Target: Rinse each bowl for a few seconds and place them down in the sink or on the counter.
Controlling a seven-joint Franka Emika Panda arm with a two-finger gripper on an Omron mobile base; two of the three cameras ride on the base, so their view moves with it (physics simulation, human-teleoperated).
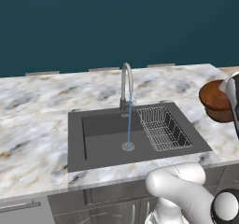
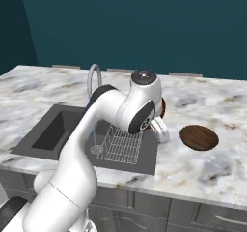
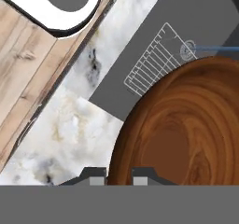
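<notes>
**Bowl gripped at the rim, off to the right of the running water**

Bowl one is held up in the air by its rim: the fingers are pinched nearly shut on its edge, one tip on each side of the wall, as the hand view shows. From the left base view this bowl hangs over the tabletop just right of the sink, roughly upright. The second bowl lies flat on the tabletop farther right, well apart from the basin.

What matters for the coming move is direction: the faucet and its thin blue stream lie to the left of the held bowl, beyond the wire rack. My reading is that the bowl must travel leftward over the rack until its hollow meets the stream near the drain.
</notes>
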